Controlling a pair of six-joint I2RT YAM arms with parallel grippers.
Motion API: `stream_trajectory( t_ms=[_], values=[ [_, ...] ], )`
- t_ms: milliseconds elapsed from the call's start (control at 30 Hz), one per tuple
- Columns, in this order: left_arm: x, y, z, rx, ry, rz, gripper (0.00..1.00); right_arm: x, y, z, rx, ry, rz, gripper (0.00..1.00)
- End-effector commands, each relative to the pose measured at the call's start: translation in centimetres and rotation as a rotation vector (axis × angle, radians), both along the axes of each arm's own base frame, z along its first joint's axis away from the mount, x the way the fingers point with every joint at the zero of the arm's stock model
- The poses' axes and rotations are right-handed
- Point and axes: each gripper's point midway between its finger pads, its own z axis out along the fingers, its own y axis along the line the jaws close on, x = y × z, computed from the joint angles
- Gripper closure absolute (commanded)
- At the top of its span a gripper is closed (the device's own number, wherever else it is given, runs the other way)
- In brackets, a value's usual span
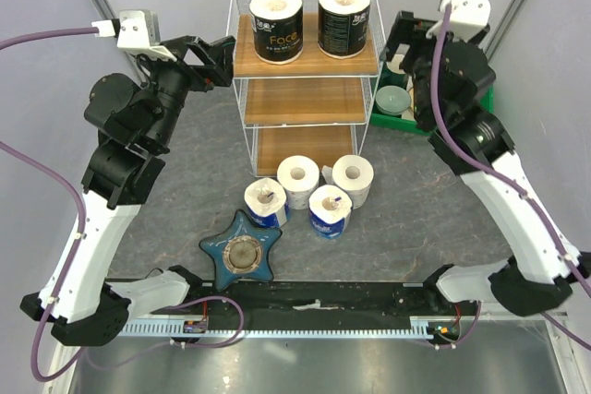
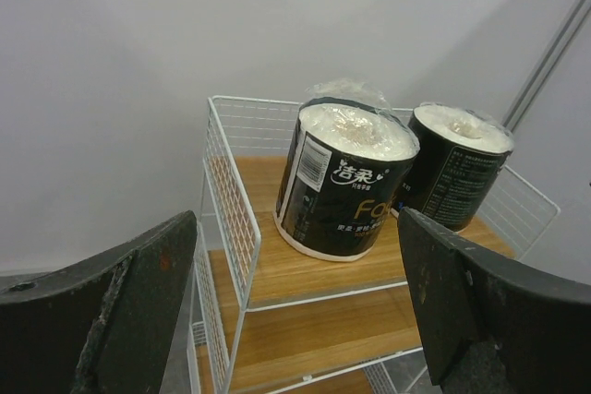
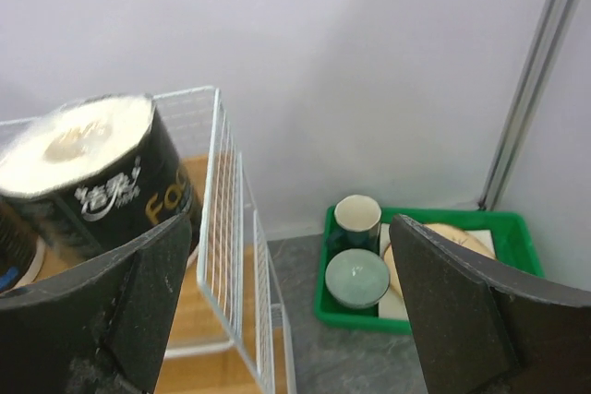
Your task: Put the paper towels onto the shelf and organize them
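Observation:
The shelf stands at the back centre, a white wire rack with wooden tiers. Two black-wrapped paper towels stand upright on its top tier. Two white rolls and two blue-white rolls sit on the table in front of it. My left gripper hovers open at the shelf's left side, level with the top tier; its wrist view shows both black rolls beyond the empty jaws. My right gripper is open and empty just right of the shelf, beside one black roll.
A blue star-shaped dish lies near the front, left of the loose rolls. A green tray with a cup and a bowl sits right of the shelf, under my right arm. Grey walls close in the back.

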Motion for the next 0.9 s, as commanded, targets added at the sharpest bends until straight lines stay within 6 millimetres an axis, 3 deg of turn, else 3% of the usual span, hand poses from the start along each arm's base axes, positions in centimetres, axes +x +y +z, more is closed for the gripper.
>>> stream_trajectory(
  t_ms=[0, 167, 233, 267, 300, 333, 367, 400, 433, 567, 867],
  values=[
    [-0.2, 1.1, 0.8, 0.014, -0.039, 0.046, 0.04, 1.4, -1.8, 4.9, -0.019, -0.113, -0.071, 0.03],
    [-0.3, 1.3, 0.9, 0.027, -0.046, 0.054, 0.03, 5.9, -2.5, 4.9, -0.024, -0.123, -0.06, 0.03],
    [-0.2, 1.6, 0.9, 0.041, -0.049, 0.069, 0.03, 7.2, -4.0, 4.8, -0.024, -0.124, -0.067, 0.02],
    [-0.2, 1.7, 0.8, 0.044, -0.047, 0.075, 0.03, 8.4, -3.1, 4.7, -0.009, -0.131, 0.01, 0.02],
    [-0.2, 1.8, 0.9, 0.049, -0.049, 0.081, 0.03, 9.3, -4.6, 4.4, -0.004, -0.126, 0.008, 0.02],
    [-0.3, 1.8, 0.9, 0.051, -0.051, 0.082, 0.03, 10.4, -4.4, 3.7, -0.003, -0.115, 0.06, 0.02],
    [-0.2, 1.9, 0.8, 0.054, -0.05, 0.085, 0.03, 10.9, -2.6, 3.9, 0.029, -0.124, 0.213, 0.02],
    [-0.2, 1.9, 0.7, 0.056, -0.049, 0.086, 0.03, 11.7, -4.1, 3.6, 0.04, -0.119, 0.239, 0.02],
    [-0.3, 1.9, 0.8, 0.057, -0.051, 0.086, 0.03, 12.8, -4.0, 2.6, 0.062, -0.096, 0.28, 0.02],
    [0.0, 1.8, 0.4, 0.063, -0.045, 0.086, 0.03, 13.9, -3.2, 1.5, 0.095, -0.074, 0.371, 0.02],
    [0.0, 1.8, 0.4, 0.066, -0.045, 0.085, 0.03, 13.7, -2.4, 2.4, 0.142, -0.093, 0.415, 0.02]
  ],
)
